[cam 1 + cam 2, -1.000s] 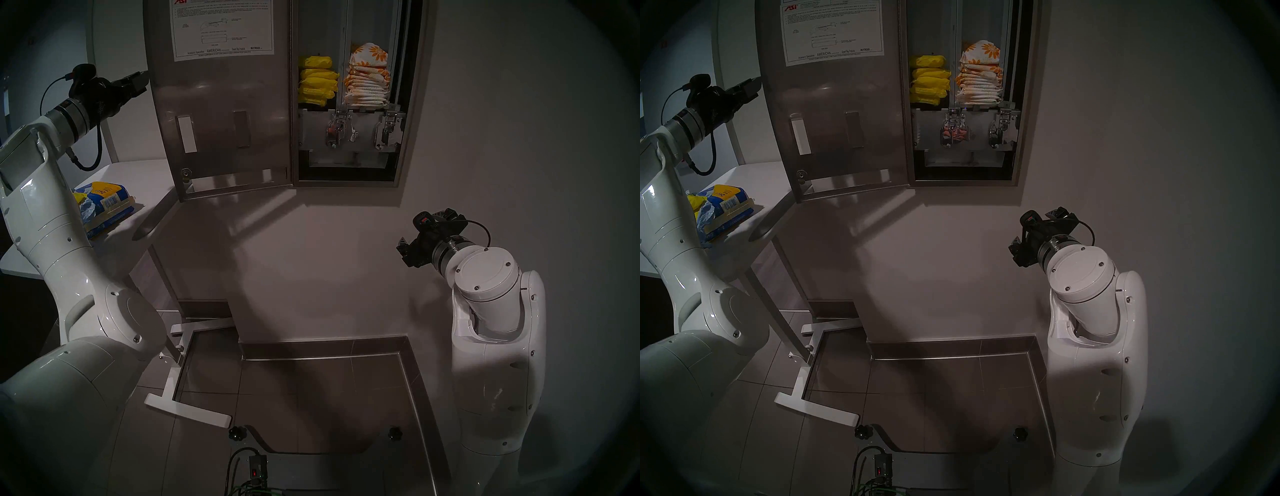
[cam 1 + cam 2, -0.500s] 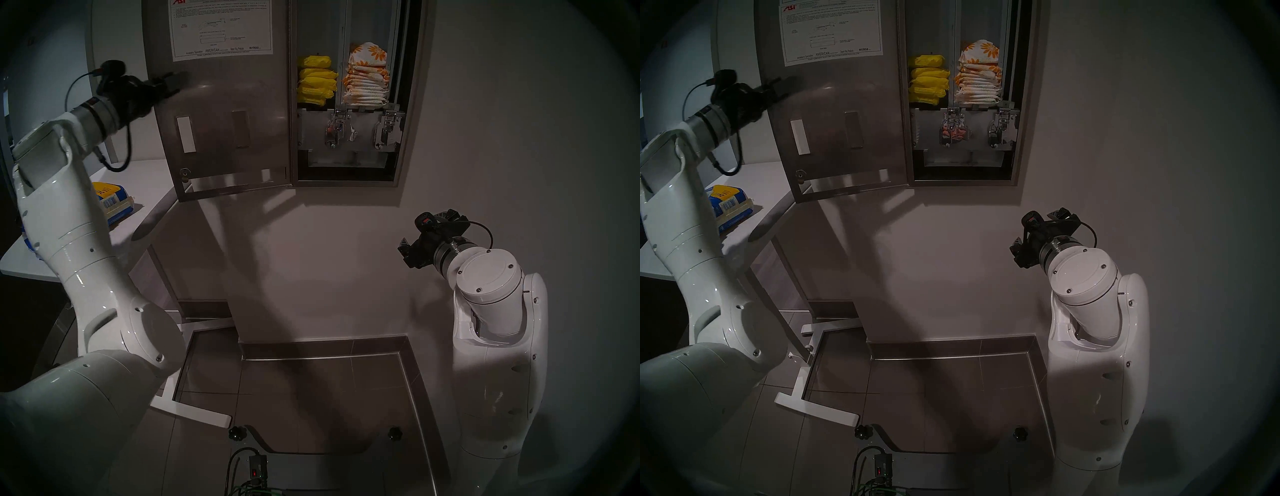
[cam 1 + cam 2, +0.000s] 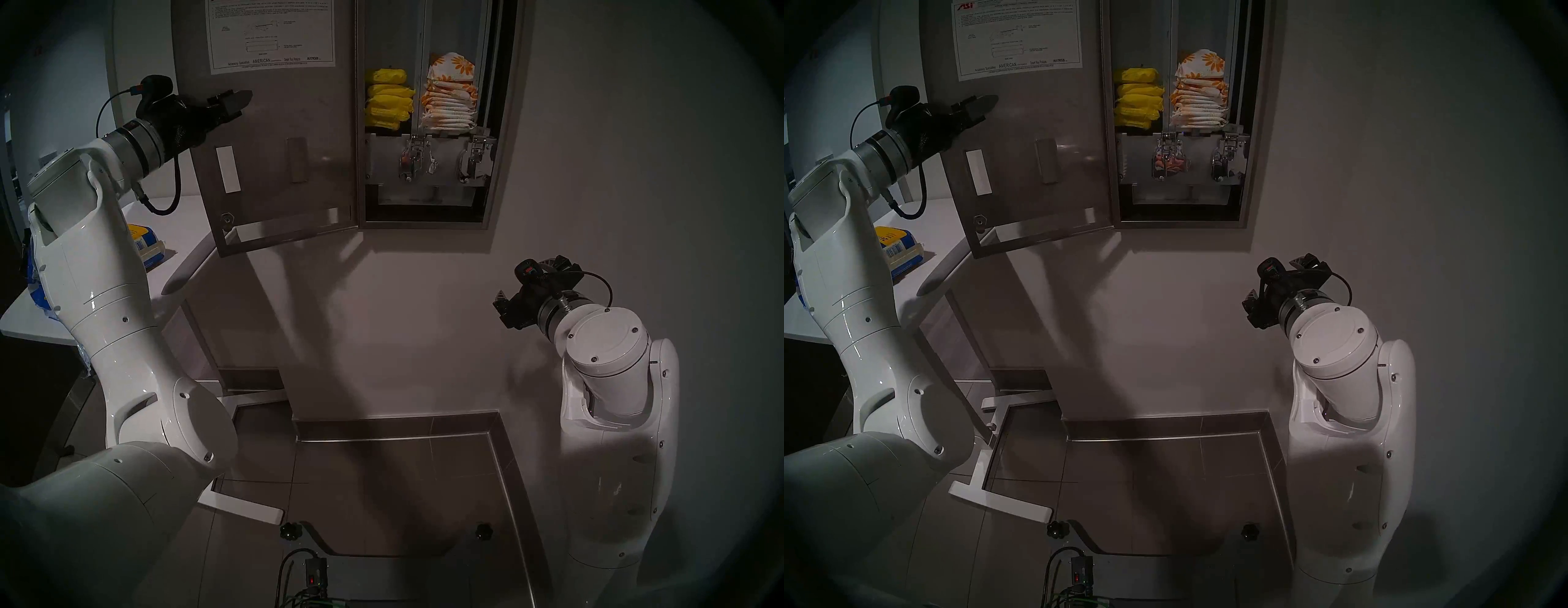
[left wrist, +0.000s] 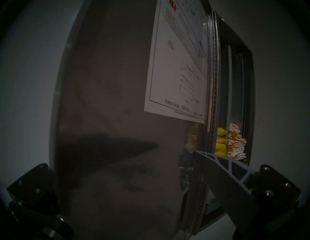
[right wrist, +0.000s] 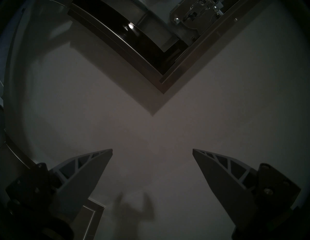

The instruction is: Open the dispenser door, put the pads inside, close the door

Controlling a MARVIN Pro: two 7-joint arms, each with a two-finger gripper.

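The dispenser door (image 3: 297, 119) stands swung open to the left, its inner face with the white instruction sheet (image 3: 271, 38) toward me. Inside the cabinet, orange-flowered pads (image 3: 449, 102) are stacked in the right column. My left gripper (image 3: 235, 102) reaches across the door's free edge, open. In the left wrist view one finger (image 4: 223, 169) lies in front of the inner face and the other is hidden behind the door (image 4: 109, 100). My right gripper (image 3: 501, 303) hangs low at the right, open and empty, facing the wall below the cabinet; its fingers (image 5: 94, 169) stand wide apart.
Plain yellow packets (image 3: 388, 102) fill the cabinet's left column. A torn blue-and-yellow bag (image 3: 148, 250) lies on the white table (image 3: 186, 216) at the left, partly behind my left arm. The table's white foot (image 3: 254, 509) rests on the tiled floor.
My left arm has swung right, from beside the door's free edge to across it, with one finger now over the inner face. The door's lower corner has shifted slightly. The right arm has barely moved.
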